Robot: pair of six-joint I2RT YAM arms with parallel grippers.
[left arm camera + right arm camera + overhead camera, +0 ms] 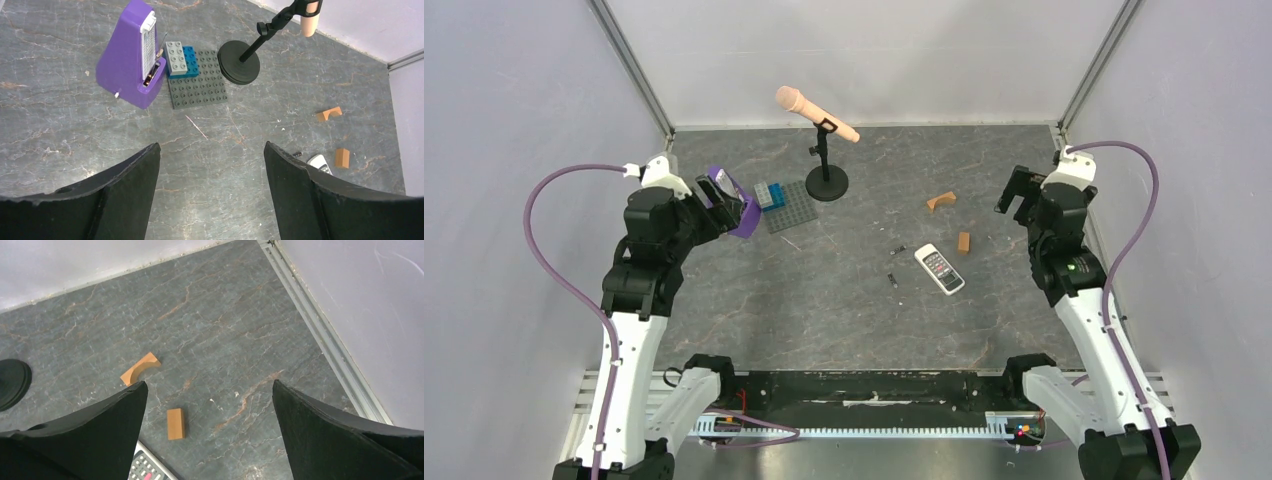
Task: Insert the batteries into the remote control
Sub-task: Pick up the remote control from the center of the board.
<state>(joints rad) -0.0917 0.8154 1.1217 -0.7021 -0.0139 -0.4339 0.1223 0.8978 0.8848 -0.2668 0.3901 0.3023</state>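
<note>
Batteries, two tiny dark cylinders (892, 280), lie loose on the grey marbled table (824, 310) beside the small white face-up remote control (939, 268), so you've loaded nothing yet, with left gripper (211, 150) and right gripper (209, 390) both spread wide, empty, well away.

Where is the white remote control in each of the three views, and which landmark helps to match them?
Top external: remote control, right of centre.
Left wrist: remote control, only a corner, lower right.
Right wrist: remote control, bottom edge, left of centre.
Shared landmark: the tan rectangular block beside it.
</note>
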